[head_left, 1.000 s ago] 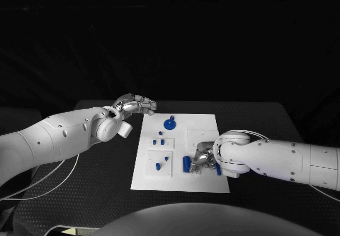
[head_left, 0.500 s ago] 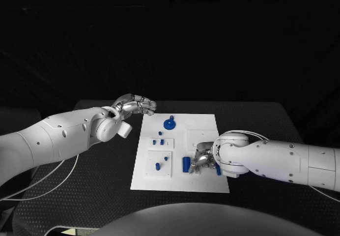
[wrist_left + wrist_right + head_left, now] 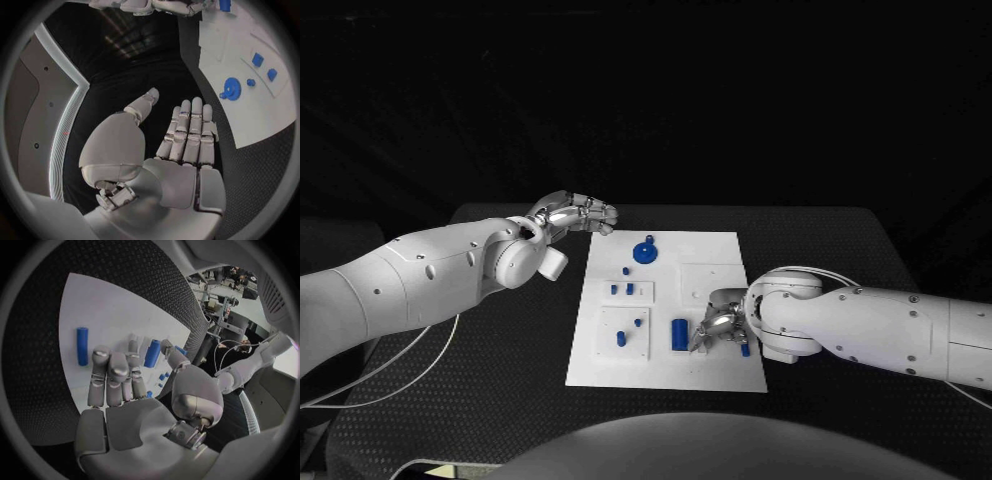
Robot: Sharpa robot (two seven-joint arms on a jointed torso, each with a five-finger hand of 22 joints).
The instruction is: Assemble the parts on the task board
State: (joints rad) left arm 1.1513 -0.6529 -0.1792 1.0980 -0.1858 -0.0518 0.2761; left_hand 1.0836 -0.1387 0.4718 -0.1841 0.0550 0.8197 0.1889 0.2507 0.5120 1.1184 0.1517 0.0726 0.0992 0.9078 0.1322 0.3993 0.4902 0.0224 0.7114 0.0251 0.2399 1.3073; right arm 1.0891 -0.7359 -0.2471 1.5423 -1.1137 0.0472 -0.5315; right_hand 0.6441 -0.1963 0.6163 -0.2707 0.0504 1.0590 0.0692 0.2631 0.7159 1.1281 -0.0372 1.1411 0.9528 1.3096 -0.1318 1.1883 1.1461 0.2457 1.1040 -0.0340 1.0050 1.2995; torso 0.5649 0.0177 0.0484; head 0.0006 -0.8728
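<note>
The white task board [image 3: 704, 370] is seen lying in the middle of the black table [image 3: 473, 400], with small blue parts spread across it. A blue gear [image 3: 646, 251] is set near the board's far end, short blue pegs [image 3: 629, 289] stand in raised white blocks toward the left side, and a blue cylinder [image 3: 679, 333] is laid flat near the board's middle. The right hand [image 3: 720, 325] is held low over the board just beside that cylinder; its fingers are curled and slightly apart, and nothing is seen gripped in them. The left hand [image 3: 574, 213] is held off the board's far left corner, fingers straight and pressed together, holding nothing.
</note>
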